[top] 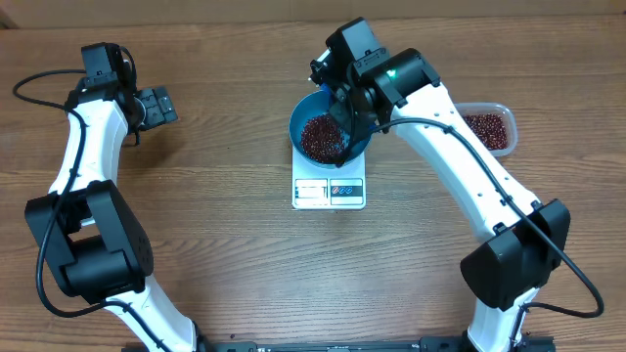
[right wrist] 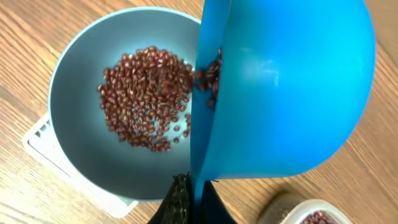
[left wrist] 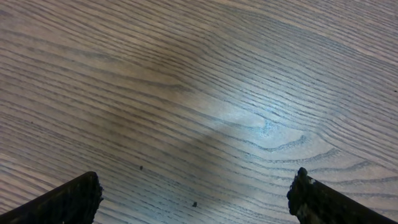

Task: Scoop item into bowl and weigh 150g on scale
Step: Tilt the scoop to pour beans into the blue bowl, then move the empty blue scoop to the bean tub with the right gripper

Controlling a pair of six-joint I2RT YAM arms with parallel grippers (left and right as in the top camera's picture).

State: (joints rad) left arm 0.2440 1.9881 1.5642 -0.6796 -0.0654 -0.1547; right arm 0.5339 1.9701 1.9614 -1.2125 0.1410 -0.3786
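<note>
Here: my right pincer [right wrist: 189, 200] pinching scoop [right wrist: 286, 87], tilted at 3 o'clock of bowl [right wrist: 71, 93], beans [right wrist: 146, 93] apparently spilling; left pincer [left wrist: 196, 196] spread.

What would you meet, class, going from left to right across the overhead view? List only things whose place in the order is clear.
left pincer → blue bowl → clear tub. The scale lies under the bowl, so it is left out.

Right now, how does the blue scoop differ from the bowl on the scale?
The scoop is tipped on edge in the air; the bowl sits upright on the scale. The bowl holds a heap of beans; the scoop shows only a few. Both are blue and rounded.
</note>
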